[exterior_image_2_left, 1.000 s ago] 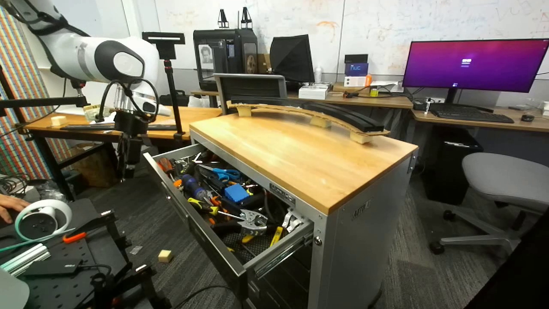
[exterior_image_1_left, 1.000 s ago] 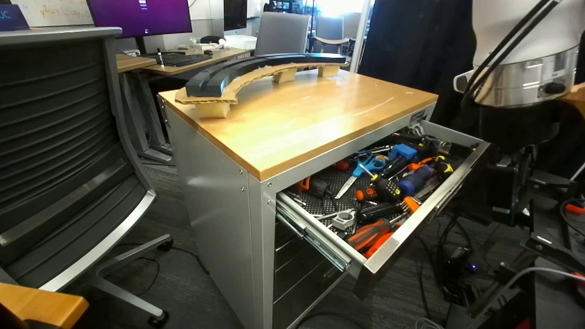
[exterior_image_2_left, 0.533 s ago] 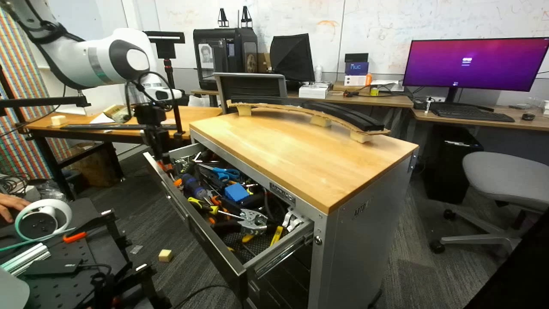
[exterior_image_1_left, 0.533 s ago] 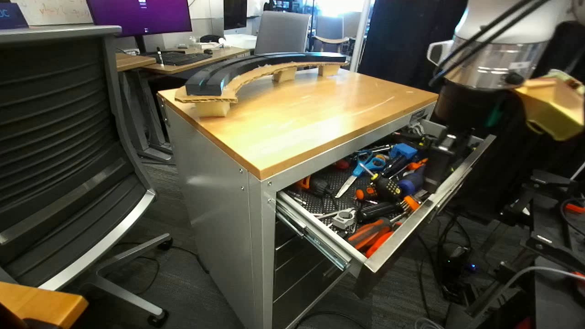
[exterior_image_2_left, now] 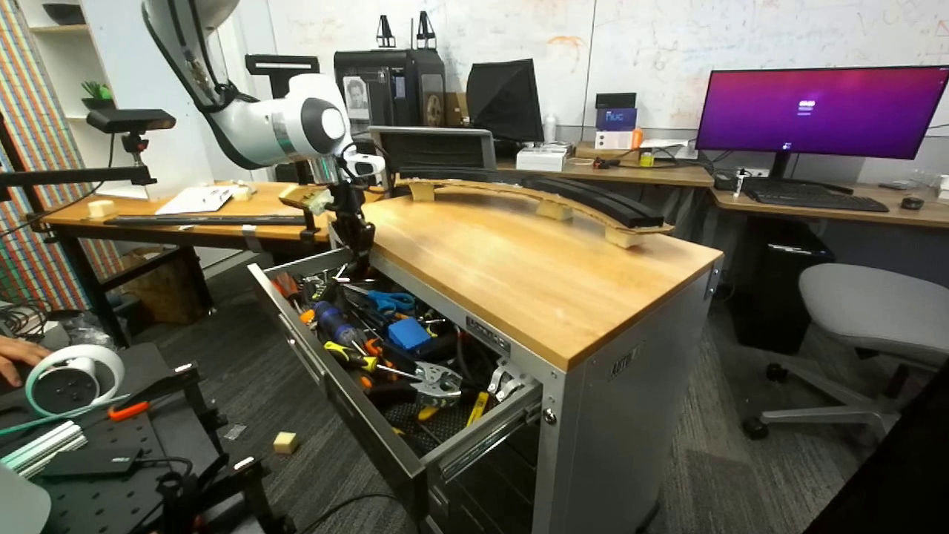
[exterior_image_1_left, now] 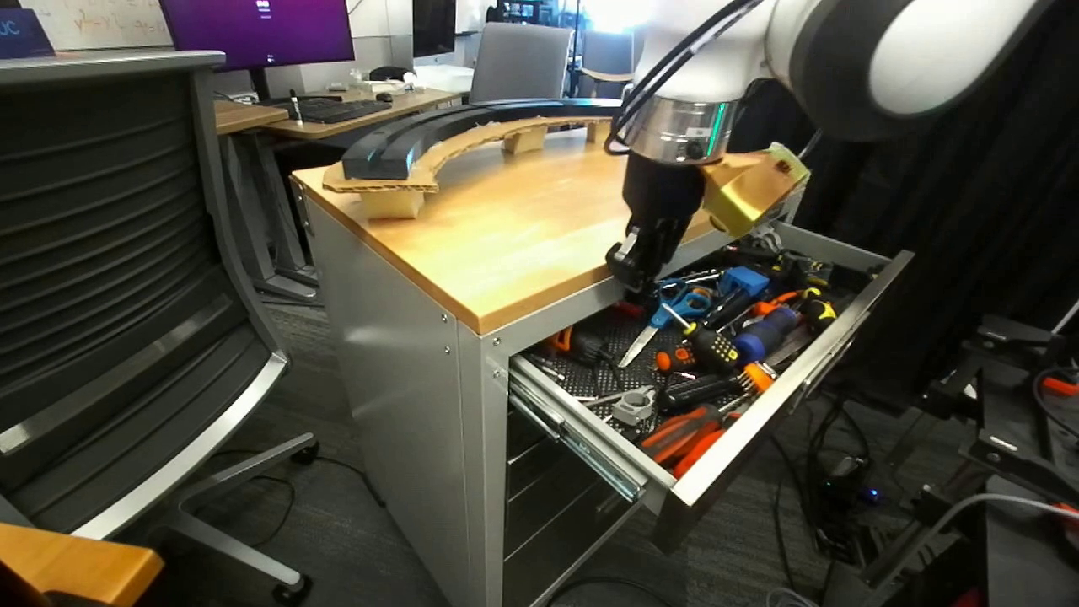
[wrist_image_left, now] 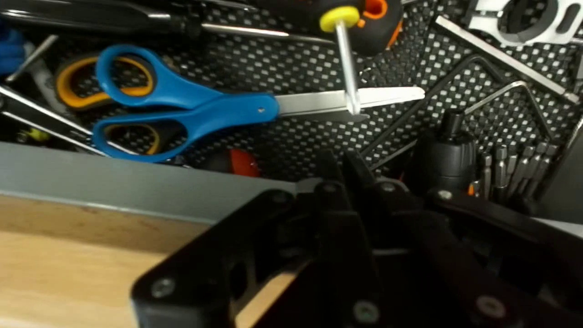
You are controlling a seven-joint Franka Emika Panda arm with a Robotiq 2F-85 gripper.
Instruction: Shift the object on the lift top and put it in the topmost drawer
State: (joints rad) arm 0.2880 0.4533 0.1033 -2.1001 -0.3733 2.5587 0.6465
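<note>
My gripper (wrist_image_left: 339, 158) points down, its dark fingers almost together with only a thin gap and nothing seen between them. In both exterior views the gripper (exterior_image_1_left: 642, 287) hangs at the front edge of the lift top (exterior_image_1_left: 506, 244), over the back part of the topmost drawer (exterior_image_1_left: 742, 434). That drawer stands pulled out and full of tools. The light wooden top also fills the lower left of the wrist view. I can make out the object on the lift top in both exterior views; it is a long dark curved piece.
A long dark curved piece (exterior_image_2_left: 593, 200) on cardboard and foam blocks spans the back of the top. Blue scissors (wrist_image_left: 196, 107), a raised screwdriver shaft (wrist_image_left: 348, 68) and a black driver (wrist_image_left: 446, 155) lie below my fingers. An office chair (exterior_image_1_left: 143, 278) stands beside the cabinet.
The arm has swung from outside the drawer, across its front, to the top's front edge. My gripper's fingers have come together. The drawer and its tools look unmoved.
</note>
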